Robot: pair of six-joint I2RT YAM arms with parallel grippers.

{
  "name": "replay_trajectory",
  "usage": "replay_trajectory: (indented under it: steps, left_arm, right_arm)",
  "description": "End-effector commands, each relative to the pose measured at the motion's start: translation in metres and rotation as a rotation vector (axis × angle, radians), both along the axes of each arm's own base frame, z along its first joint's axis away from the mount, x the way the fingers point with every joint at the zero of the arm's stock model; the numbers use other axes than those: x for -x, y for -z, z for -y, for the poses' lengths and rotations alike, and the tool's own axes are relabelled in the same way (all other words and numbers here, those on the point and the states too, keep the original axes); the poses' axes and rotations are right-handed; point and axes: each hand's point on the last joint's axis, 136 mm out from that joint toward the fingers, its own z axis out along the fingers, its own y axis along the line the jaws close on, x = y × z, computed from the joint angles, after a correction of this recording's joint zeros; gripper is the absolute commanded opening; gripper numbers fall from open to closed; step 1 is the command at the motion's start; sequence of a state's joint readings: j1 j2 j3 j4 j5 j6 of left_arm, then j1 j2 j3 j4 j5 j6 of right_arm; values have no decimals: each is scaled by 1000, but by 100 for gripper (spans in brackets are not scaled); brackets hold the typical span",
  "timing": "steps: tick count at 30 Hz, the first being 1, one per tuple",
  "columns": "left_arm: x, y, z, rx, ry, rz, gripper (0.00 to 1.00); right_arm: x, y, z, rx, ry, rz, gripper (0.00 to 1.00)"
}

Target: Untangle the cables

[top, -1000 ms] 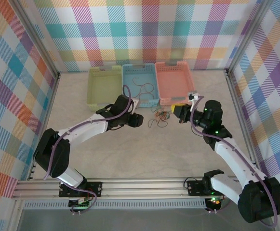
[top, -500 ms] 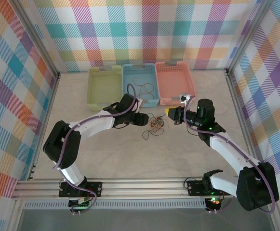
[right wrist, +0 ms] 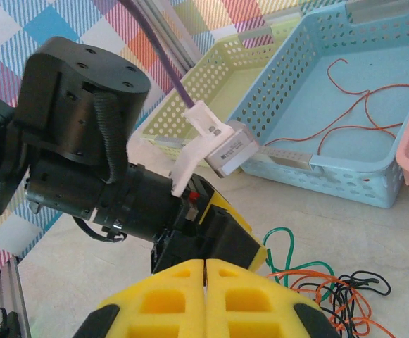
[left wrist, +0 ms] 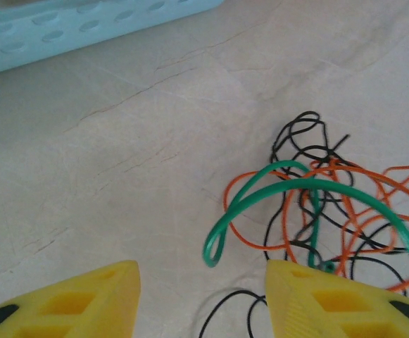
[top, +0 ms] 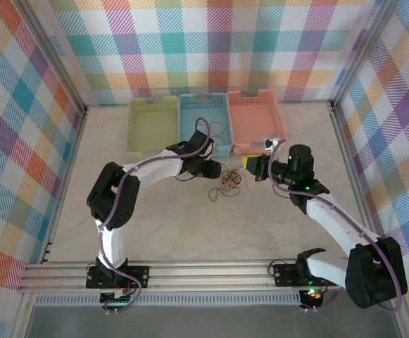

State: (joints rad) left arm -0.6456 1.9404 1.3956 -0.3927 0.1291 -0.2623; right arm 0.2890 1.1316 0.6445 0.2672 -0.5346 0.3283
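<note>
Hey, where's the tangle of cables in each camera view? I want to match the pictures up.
Top external: the cable tangle lies mid-frame, just in front of the blue basket.
Left wrist: the cable tangle is at the lower right, with the blue basket along the top left edge.
Right wrist: the cable tangle is at the bottom right, below the blue basket.
Shared landmark: the blue basket.

A tangle of thin orange, green and black wire cables (top: pixel 230 178) lay on the pale marbled surface (top: pixel 260 225), between the left end effector (top: pixel 217 171) and the right end effector (top: pixel 250 163). Behind it three baskets stood side by side: a yellow-green perforated plastic basket (top: pixel 153 127) at left, a blue perforated plastic basket (top: pixel 190 105) in the middle with a loose orange wire (top: pixel 210 128) in it, and a pink perforated plastic basket (top: pixel 255 120) at right.
</note>
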Motion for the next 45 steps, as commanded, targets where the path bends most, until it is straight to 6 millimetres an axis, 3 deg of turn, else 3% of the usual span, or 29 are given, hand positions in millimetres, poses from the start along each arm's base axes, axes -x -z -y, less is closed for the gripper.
replay_trajectory:
  steps: [1, 12, 29, 33, 40, 45]
  left_arm:
    - [-7, 4, -3, -45, -16, -3, 50]
    - [-26, 7, 10, -63, -17, 25, 50]
    - [-29, 25, 32, -98, -31, 69, 51]
    - [-31, 27, 30, -129, -42, 77, 41]
    - [-37, 14, 9, -195, -90, 169, 11]
    - [-34, 2, -15, -308, -80, 219, 1]
  right_arm:
    - [0, -5, -3, -11, -11, 30, 0]
    - [0, -5, -4, -17, -24, 25, 0]
    - [2, -5, -7, -29, -40, 15, 0]
    - [2, -8, -7, -32, -43, 21, 0]
    - [7, -16, -3, -31, -24, 55, 0]
    - [3, -16, 7, -10, 44, 62, 0]
